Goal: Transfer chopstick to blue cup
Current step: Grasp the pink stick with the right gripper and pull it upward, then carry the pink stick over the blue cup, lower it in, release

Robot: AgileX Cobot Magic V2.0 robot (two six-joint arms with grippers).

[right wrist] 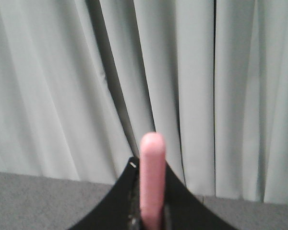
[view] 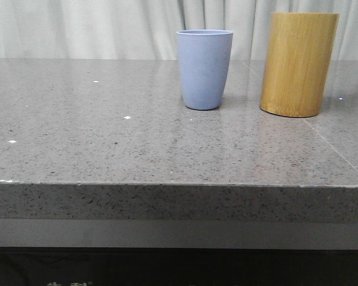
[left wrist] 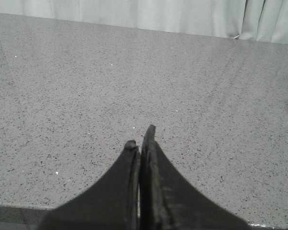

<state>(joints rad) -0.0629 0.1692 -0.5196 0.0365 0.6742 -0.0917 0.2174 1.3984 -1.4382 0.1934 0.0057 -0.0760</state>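
I'm looking over a grey speckled stone table (view: pixel 107 137) with a thick front edge, a seam running across its right side, and pale pleated curtains (view: pixel 77 27) hanging behind it. On my front view the blue cup (view: pixel 204 68) stands upright toward the back, with the taller bamboo holder (view: pixel 298 64) near it on the right, the two apart. Neither arm appears in that view.

Only the right wrist view gives me a chopstick (right wrist: pixel 151 179): one pink stick, blurred and close to the lens, clamped between the dark fingers of the right gripper (right wrist: pixel 150 211), its rounded end standing against the curtain. I can't tell whether a second stick sits behind it.

The left wrist view shows the left gripper (left wrist: pixel 140 148) with fingers pressed together on nothing, above bare table
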